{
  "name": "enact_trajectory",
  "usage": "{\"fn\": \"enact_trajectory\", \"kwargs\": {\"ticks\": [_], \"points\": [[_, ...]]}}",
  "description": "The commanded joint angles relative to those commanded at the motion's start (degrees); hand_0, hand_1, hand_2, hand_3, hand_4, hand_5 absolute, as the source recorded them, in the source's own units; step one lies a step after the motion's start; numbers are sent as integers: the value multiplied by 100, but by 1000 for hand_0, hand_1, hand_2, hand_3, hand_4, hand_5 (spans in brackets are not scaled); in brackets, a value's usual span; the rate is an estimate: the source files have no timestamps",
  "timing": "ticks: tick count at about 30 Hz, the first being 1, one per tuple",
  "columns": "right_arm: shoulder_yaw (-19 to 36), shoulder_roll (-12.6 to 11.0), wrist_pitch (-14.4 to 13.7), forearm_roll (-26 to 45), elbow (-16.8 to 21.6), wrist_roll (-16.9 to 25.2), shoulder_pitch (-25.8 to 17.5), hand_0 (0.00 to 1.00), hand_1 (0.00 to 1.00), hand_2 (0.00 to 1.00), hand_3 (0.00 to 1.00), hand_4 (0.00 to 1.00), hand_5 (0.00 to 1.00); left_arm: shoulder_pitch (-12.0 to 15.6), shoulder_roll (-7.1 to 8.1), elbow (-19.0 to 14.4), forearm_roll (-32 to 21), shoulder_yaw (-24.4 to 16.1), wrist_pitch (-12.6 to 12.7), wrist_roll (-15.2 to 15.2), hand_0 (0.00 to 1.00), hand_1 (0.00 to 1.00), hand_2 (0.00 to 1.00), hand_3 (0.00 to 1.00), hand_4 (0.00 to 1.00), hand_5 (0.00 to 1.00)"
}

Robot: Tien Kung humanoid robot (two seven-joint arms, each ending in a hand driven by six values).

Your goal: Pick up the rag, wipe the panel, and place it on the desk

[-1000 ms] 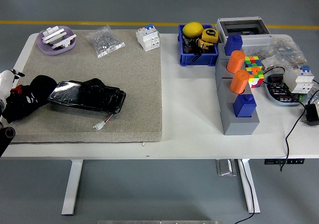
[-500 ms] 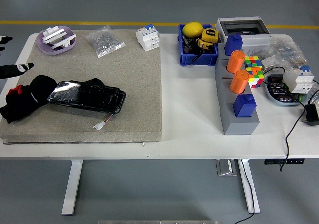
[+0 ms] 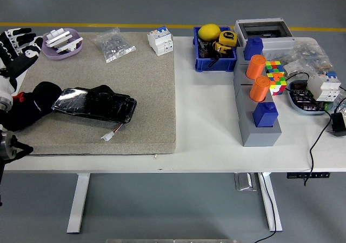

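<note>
Two orange cylinders [image 3: 255, 67] [image 3: 259, 88], two blue blocks [image 3: 253, 48] [image 3: 265, 114], one black rag [image 3: 32, 105], one glossy panel [image 3: 94, 105]

left robot hand [image 3: 17, 53]: cut by left edge | rag [image 3: 32, 105]: partly under panel [image 3: 94, 105] | bin [image 3: 214, 56] contents: unclear

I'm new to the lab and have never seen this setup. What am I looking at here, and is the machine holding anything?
This is one picture from a camera high on a humanoid robot, looking down over its white table. The black-and-white shape at the left edge is the robot's left hand, fingers spread, holding nothing. The right arm is out of view. On the grey mat lies a glossy black panel, with a black rag bunched at its left end. The job is wiping that panel with the rag. The rest is clutter: a blue bin, orange cylinders, a colour cube.
</note>
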Motion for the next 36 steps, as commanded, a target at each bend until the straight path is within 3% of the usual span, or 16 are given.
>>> {"fn": "enact_trajectory", "kwargs": {"ticks": [7, 10, 21, 36], "points": [[80, 66, -1, 9, 23, 14, -82, 752, 623, 624, 560, 903, 419, 98, -130, 142, -1574, 136, -571, -258, 604, 660, 591, 586, 758, 102], [32, 98, 11, 36, 34, 23, -77, 752, 623, 624, 560, 903, 419, 118, -172, 167, -1904, 177, -690, -285, 604, 660, 591, 586, 758, 102], [-269, 154, 99, 224, 33, 6, -76, 752, 623, 628, 561, 904, 421, 22, -139, 28, -1396, 165, -587, -294, 611, 658, 595, 591, 764, 102], [-337, 170, 129, 272, 42, 26, -76, 752, 623, 632, 562, 906, 422, -12, -174, 120, -1262, 195, -622, -267, 623, 665, 600, 596, 772, 103]]}}
